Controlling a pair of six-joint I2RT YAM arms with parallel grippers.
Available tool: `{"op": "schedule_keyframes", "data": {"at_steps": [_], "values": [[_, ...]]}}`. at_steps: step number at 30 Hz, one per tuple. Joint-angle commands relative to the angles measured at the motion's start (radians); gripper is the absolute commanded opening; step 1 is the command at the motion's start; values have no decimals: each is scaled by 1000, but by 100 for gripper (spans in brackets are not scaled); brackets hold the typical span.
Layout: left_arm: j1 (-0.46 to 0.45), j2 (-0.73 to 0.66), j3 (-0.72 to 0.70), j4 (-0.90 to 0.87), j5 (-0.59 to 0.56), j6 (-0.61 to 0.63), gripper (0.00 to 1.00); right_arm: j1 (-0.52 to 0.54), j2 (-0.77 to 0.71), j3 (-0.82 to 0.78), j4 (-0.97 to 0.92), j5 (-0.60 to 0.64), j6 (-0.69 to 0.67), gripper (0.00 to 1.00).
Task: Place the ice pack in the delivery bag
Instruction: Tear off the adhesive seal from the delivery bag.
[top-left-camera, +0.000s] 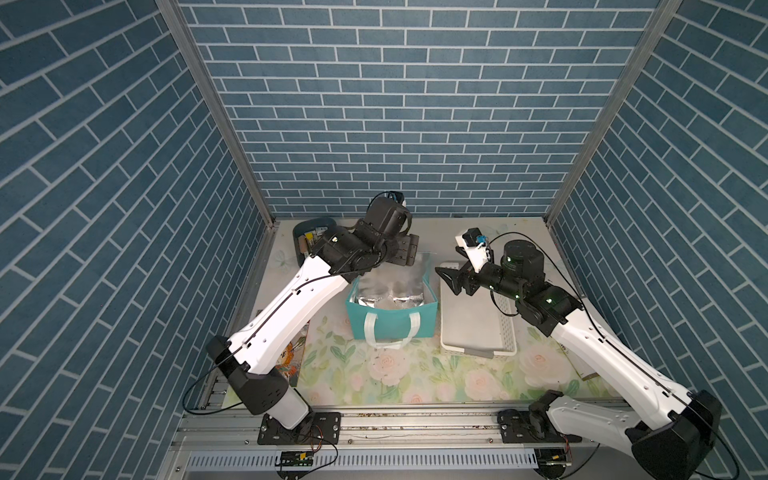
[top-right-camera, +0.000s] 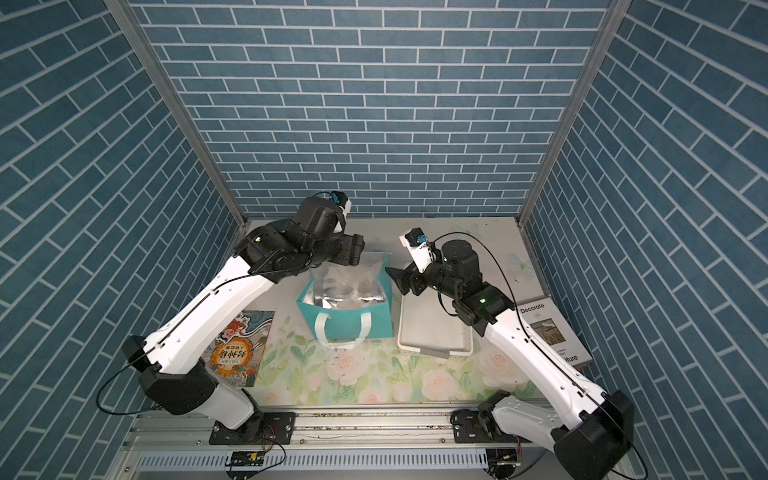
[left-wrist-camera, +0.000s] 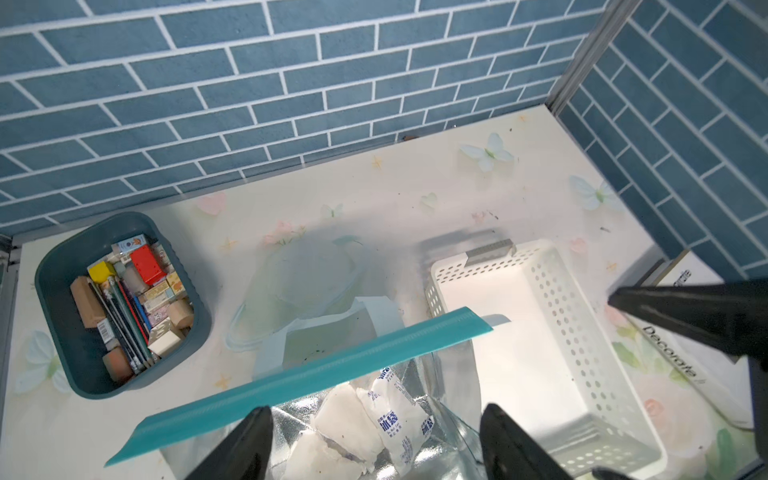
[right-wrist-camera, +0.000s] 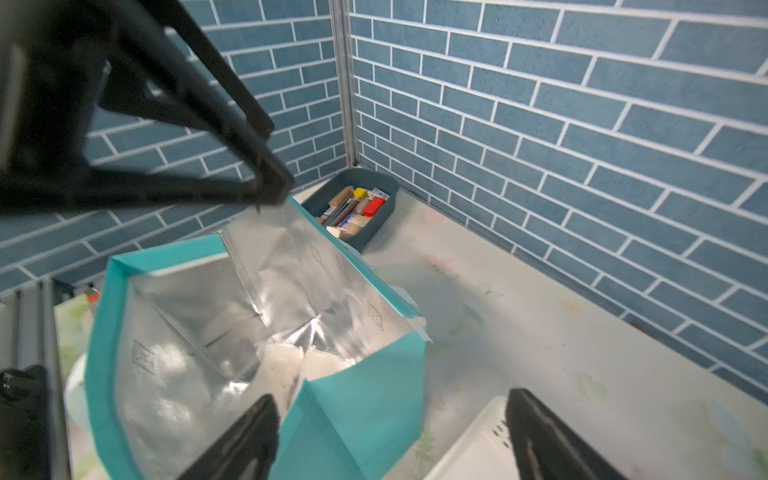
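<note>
Above delivery bag: left gripper spread, empty; beside it right gripper spread, empty; ice pack inside.

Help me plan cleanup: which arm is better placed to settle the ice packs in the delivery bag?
Left, likely: the left end effector hangs open above the ice packs; the right end effector is near the white basket.

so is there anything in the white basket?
No, the white basket shows only its bare floor in the left wrist view.
</note>
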Motion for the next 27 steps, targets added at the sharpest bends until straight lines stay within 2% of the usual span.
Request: {"op": "schedule_keyframes", "data": {"at_steps": [1, 6, 18, 22, 27], "values": [[-2, -4, -14, 41, 4, 67, 84, -4, 37, 20, 9, -37, -40, 98], [-2, -3, -39, 69, 25, 94, 85, -11, 90, 45, 25, -4, -84, 77], [-2, 48, -35, -5, -28, 114, 85, -29, 224, 152, 23, 32, -153, 56], [-2, 52, -38, -11, -41, 114, 85, -33, 244, 164, 22, 33, -163, 52], [-1, 61, -39, -15, -42, 115, 85, -33, 255, 167, 23, 7, -162, 40]]}}
